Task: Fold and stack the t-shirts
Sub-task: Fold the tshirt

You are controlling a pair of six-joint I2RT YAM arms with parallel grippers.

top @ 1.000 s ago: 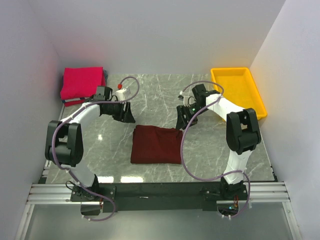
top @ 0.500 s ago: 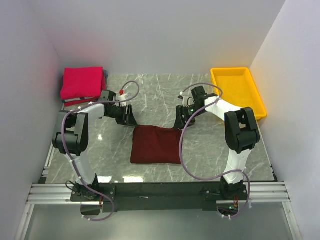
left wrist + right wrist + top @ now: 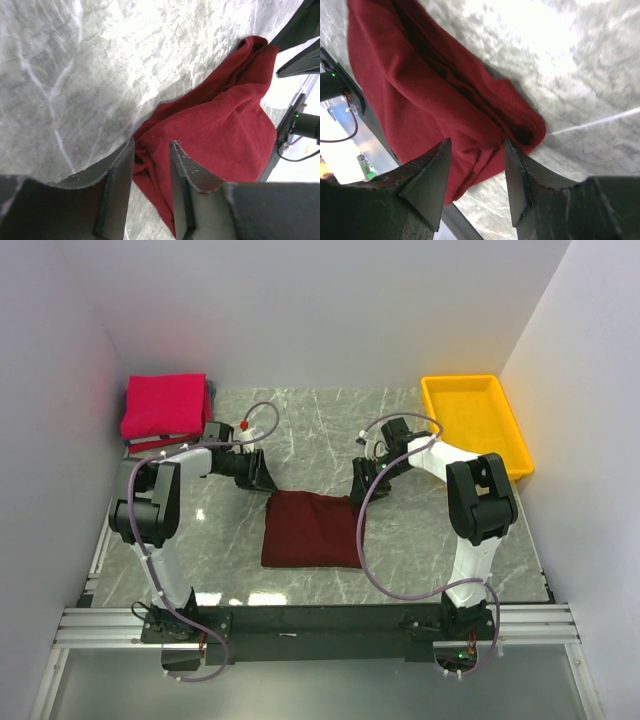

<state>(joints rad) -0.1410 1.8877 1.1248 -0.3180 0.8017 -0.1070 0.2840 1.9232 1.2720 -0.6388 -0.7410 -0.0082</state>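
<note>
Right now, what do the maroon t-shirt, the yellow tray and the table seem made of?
Maroon t-shirt: soft matte cloth, fuzzy surface, limp folds.
Yellow tray: probably plastic, smooth, moulded rim.
Table: marble-look grey surface, white veins, glossy reflections; real stone or laminate, unclear.

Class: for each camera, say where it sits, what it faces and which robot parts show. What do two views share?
Top external: overhead behind the bases, facing down on the table; both arms show.
Left wrist: on that arm, facing the maroon t-shirt; left tool shows.
Right wrist: likewise, right tool.
Shared: the maroon t-shirt.
</note>
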